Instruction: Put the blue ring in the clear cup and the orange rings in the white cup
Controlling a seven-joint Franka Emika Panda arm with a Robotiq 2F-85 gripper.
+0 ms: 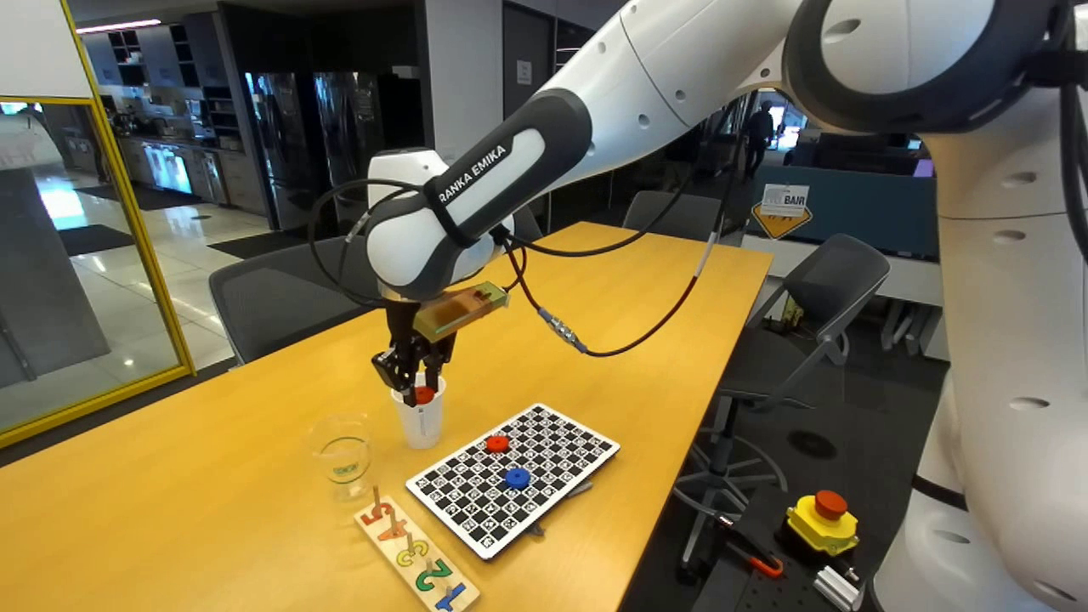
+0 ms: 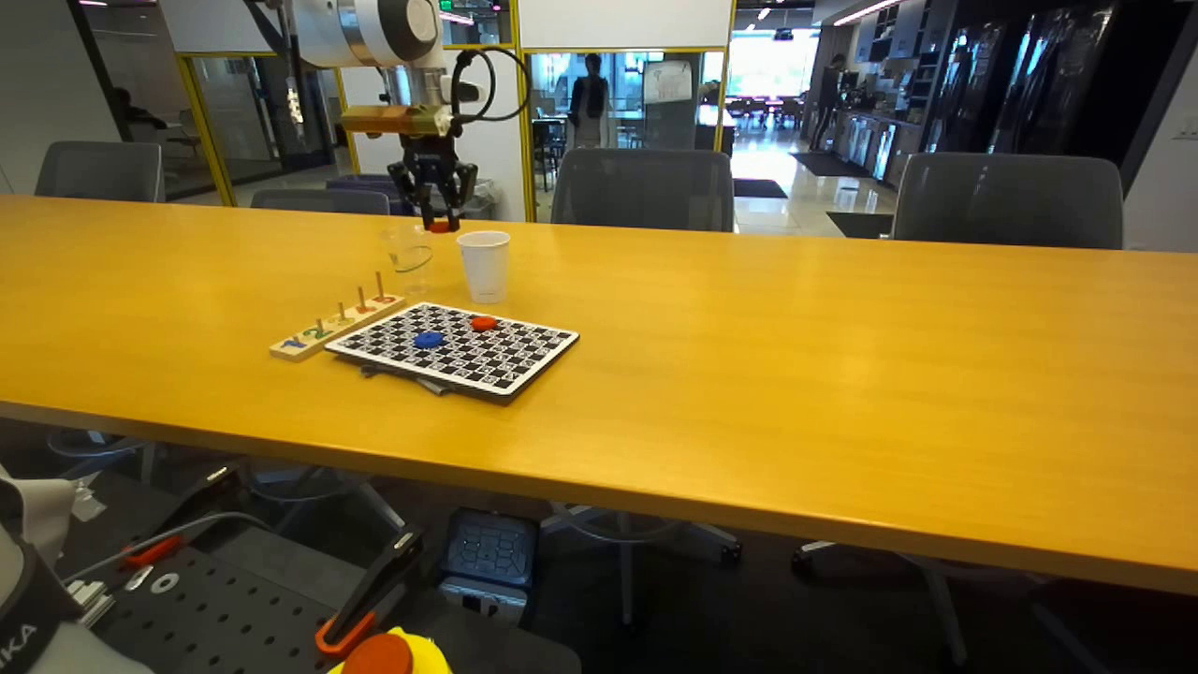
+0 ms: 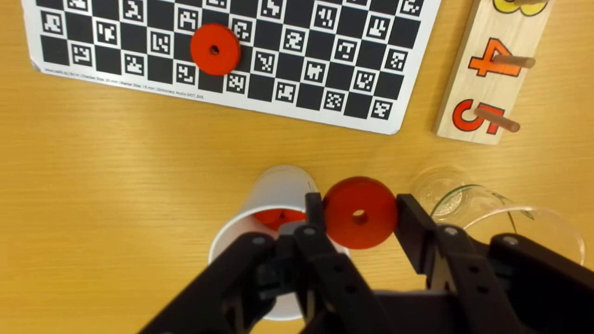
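In the wrist view, the gripper (image 3: 359, 209) reaches up from the bottom edge and grasps an orange ring (image 3: 360, 201) between its two tips, below and right of the frame's centre. Left of it stands the white cup (image 3: 287, 188), partly covered by the gripper — orange rings (image 3: 268, 215) show inside. At lower right stands the clear cup (image 3: 492, 211); at upper right, a wooden number board (image 3: 487, 90). Another orange ring (image 3: 203, 52) lies on a checkerboard (image 3: 320, 88), upper left. In an exterior view, the blue ring (image 1: 517, 479) lies on that checkerboard — lower middle.
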